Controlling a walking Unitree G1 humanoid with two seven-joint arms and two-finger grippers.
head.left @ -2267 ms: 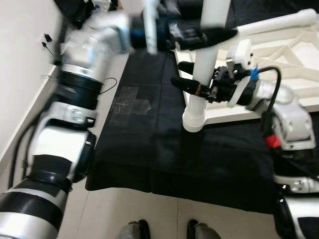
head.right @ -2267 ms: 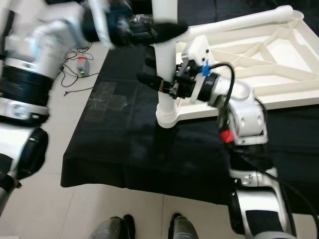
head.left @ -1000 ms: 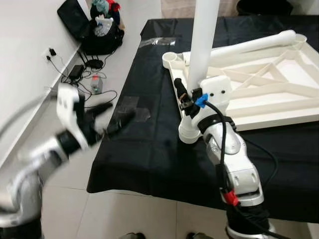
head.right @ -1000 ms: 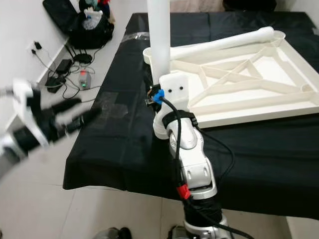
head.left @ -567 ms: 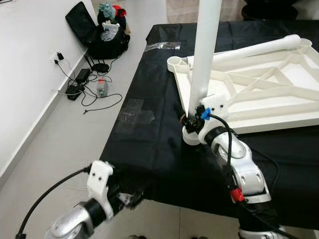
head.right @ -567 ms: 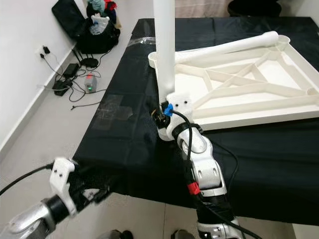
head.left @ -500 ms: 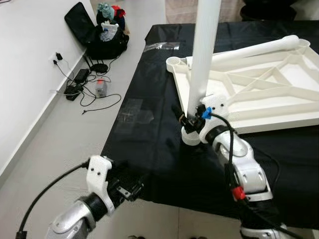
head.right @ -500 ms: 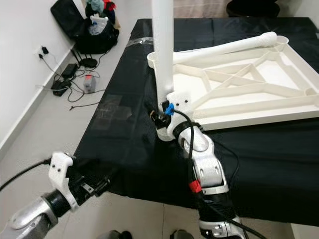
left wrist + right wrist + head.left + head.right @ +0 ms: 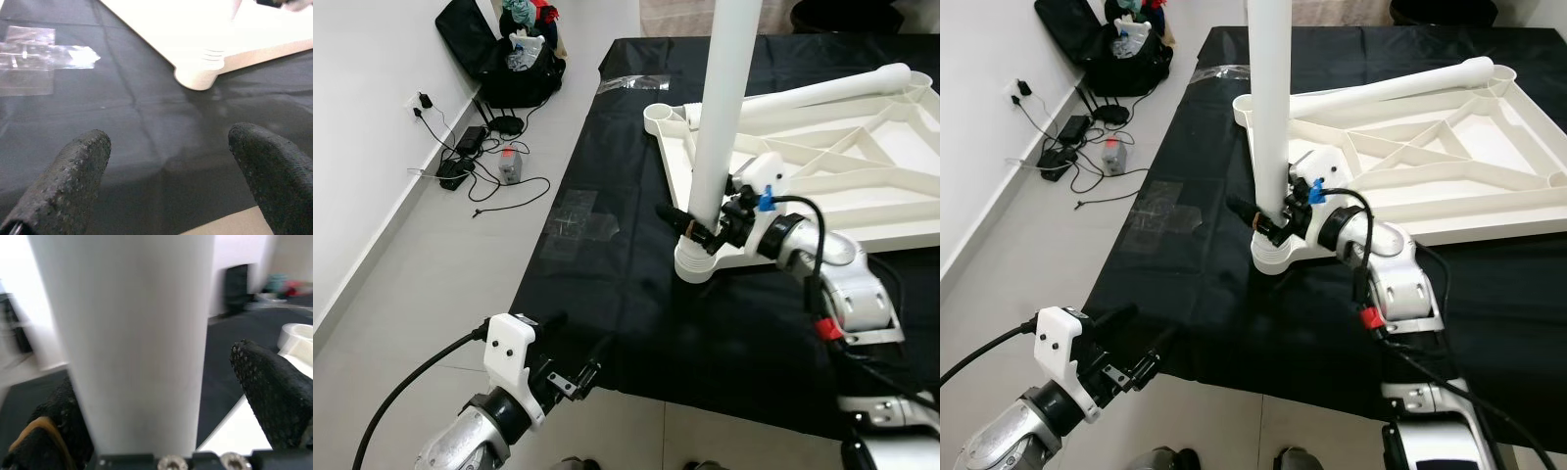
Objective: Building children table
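Observation:
An upturned white children's table frame [image 9: 901, 233] lies on a black cloth. One white leg [image 9: 720, 127] stands upright in the frame's near corner socket [image 9: 698, 266]. My right gripper [image 9: 690, 220] is low on this leg, just above the socket. Its fingers [image 9: 274, 391] straddle the leg [image 9: 137, 342], open, with a gap showing on one side. My left gripper [image 9: 576, 343] hangs open and holds nothing, low at the cloth's front left edge, well away from the leg. A second white leg [image 9: 822, 88] lies across the frame's far side.
Clear tape patches [image 9: 578, 211] are stuck on the black cloth [image 9: 626, 294] left of the socket. On the tiled floor to the left lie a black bag [image 9: 514, 59] and cables with a charger [image 9: 475, 166] by the wall.
My left gripper has left the upper part of the leg and dropped to the table's front left edge. The right arm's elbow has swung out rightwards, its gripper still at the leg's base.

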